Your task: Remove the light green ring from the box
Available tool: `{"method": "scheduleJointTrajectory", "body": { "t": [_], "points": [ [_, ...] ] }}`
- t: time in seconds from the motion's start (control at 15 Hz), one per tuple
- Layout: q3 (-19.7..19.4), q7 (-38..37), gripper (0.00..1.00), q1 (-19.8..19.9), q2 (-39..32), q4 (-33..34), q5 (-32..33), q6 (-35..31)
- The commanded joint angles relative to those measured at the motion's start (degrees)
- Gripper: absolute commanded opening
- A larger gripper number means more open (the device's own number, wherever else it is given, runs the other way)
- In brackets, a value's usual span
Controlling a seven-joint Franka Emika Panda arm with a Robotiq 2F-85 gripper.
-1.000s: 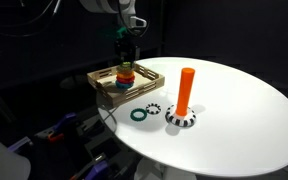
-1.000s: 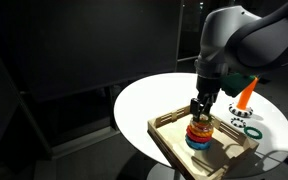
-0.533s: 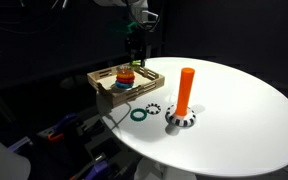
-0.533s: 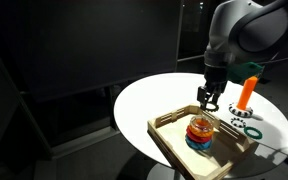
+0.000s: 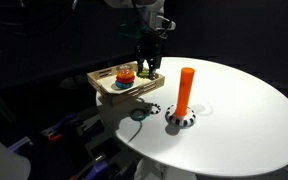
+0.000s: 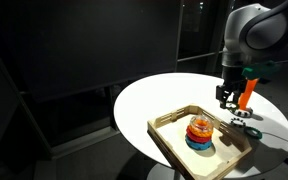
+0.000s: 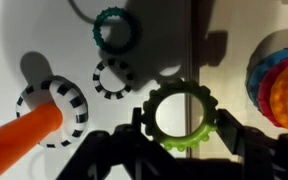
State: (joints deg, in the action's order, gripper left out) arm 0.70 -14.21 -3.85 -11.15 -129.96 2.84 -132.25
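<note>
Gripper [image 7: 181, 122] fingers are clamped on opposite sides of the light green ring [image 7: 181, 112], gripping its toothed outer edge (the wrist view shows this plainly). The ring hangs in the air over the rim of the box [image 6: 171, 116], on the side toward the orange peg [image 5: 186, 88]. A stack of coloured rings [image 5: 126, 73] sits inside the box. On the white table [image 5: 244, 110] beside the box lie the dark green ring [image 7: 115, 30] and a small black-and-white ring [image 7: 112, 78]. The peg stands in a striped base [image 7: 49, 108].
</note>
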Motion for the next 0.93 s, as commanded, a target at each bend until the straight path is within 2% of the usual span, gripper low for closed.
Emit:
{"method": "scheduleJointTrajectory", "body": {
  "t": [0.0, 0.4, 0.87],
  "points": [
    [-1.2, 0.6, 0.49, 1.6, 2.9, -5.3, -0.8, -1.8],
    [-3.7, -2.2, 0.49, 3.0, 3.2, -12.2, 0.7, -10.7],
    [-6.0, -4.7, 0.49, 3.0, 1.0, -15.5, 1.3, -17.6]
  ]
}}
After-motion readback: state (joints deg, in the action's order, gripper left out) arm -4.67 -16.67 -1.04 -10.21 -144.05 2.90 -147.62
